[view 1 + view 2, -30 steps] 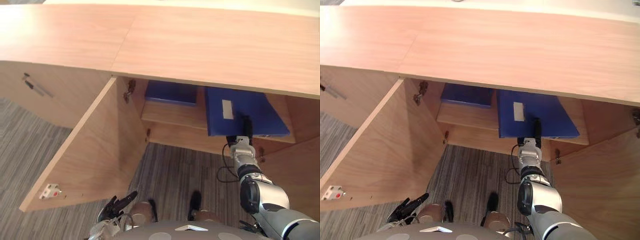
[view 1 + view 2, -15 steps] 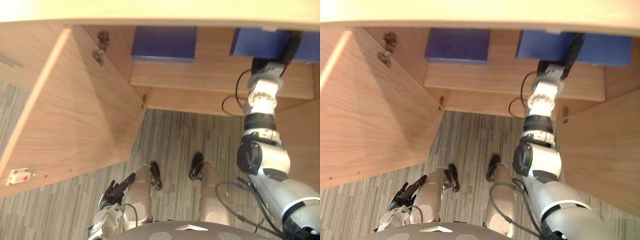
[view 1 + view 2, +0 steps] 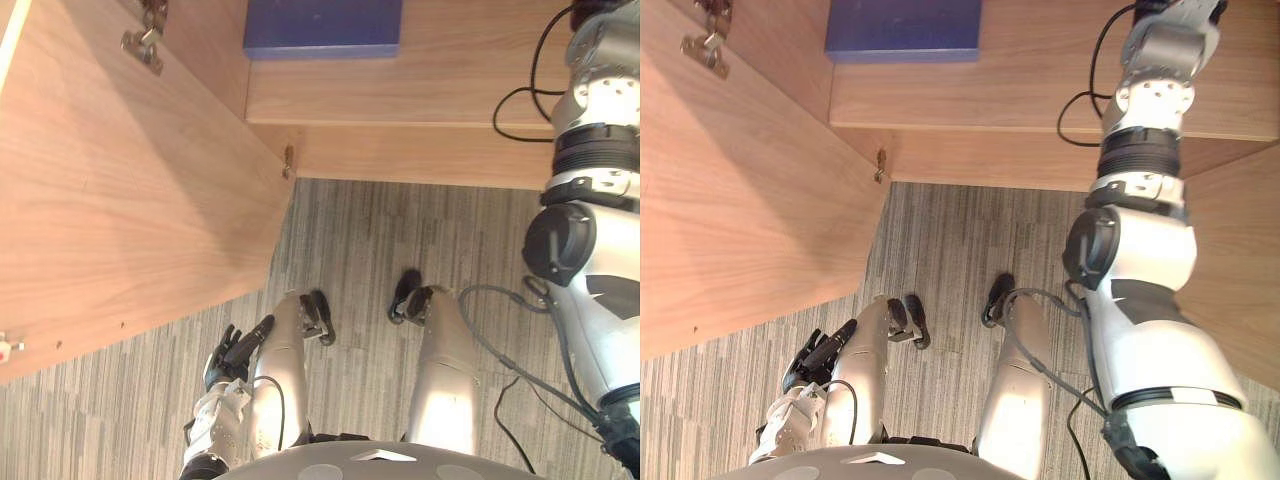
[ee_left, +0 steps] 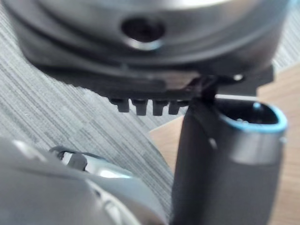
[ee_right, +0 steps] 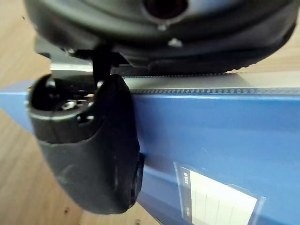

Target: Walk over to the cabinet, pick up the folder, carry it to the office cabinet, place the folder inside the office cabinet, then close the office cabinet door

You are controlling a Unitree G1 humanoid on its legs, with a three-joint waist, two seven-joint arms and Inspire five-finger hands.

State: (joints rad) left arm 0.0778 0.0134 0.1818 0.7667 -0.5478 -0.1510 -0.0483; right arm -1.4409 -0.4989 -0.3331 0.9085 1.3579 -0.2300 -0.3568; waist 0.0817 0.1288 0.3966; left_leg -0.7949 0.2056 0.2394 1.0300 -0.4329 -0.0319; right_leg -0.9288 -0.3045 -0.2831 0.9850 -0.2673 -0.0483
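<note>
Both eye views look steeply down from the head, sharing the cabinet shelf [image 3: 420,100] at top, carpet [image 3: 380,240] below. Wrist views sit very close: left over carpet, right against the blue folder [image 5: 234,131].

The blue folder [image 5: 211,140] extends past the right wrist view's edges; its label [image 5: 218,199] is cropped and illegible. In the head views the second blue folder [image 3: 322,25], its shelf [image 3: 420,85] and the open cabinet door [image 3: 110,190] are cut off at the edges.

Folder [image 3: 322,25] on shelf [image 3: 420,85], door [image 3: 120,180] at L
</note>
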